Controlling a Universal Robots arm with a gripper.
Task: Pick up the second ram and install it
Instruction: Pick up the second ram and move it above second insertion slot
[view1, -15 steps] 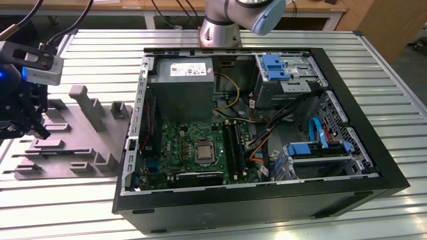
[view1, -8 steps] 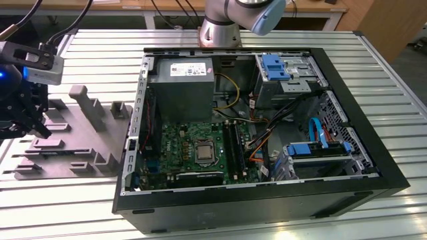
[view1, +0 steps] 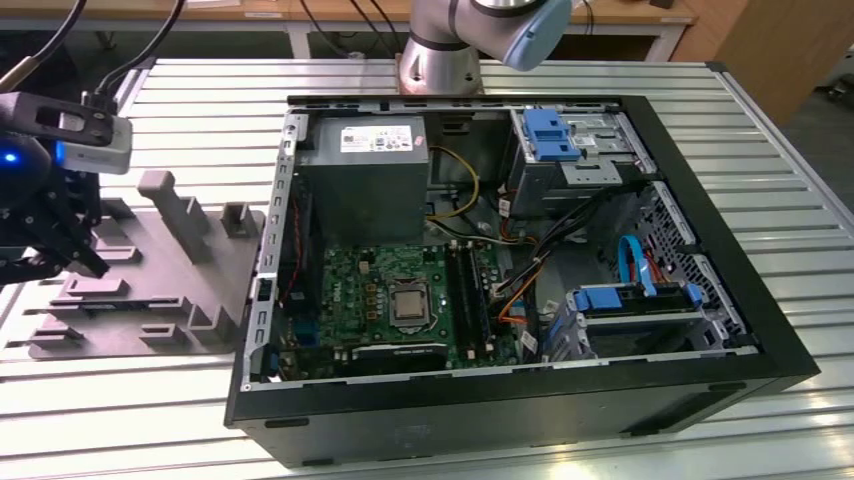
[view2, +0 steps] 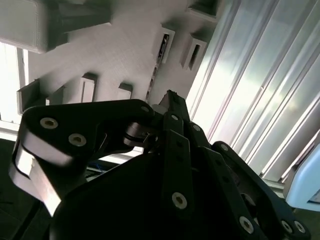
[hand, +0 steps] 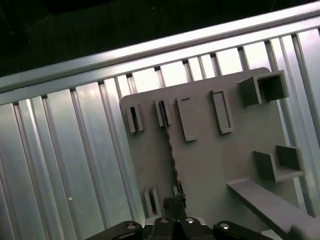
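From my station, the gripper (view1: 83, 262) hangs at the far edge of the exterior view's left, over the grey holder tray (view1: 147, 300), and the frame cuts off most of its body. The tray lies on the ribbed metal table (view1: 160, 400), just beside the open computer case (view1: 534, 410). I can just pick out the second ram in that view, as a thin dark strip between the tray's blocks, in front of the gripper's black bulk. The wrist cameras help more. In the first wrist view the second ram (hand: 172, 160) shows only as a thin dark toothed line, standing on edge in the holder tray (hand: 215, 165) between the small slotted blocks. It runs straight up to the gripper (hand: 173, 204), whose tip sits at the near end of the stick. In the second wrist view the same dark line (view2: 155, 70) crosses the tray (view2: 120, 55) and ends close beside the gripper's tip (view2: 169, 100). The black linkages crowd the foreground and hide the meeting point, so I cannot tell whether the gripper, shut with nothing in it, touches the stick. Inside the case, the motherboard (view1: 387, 290) lies below the grey power supply box (view1: 360, 190), and its memory slots are too dark for me to read.
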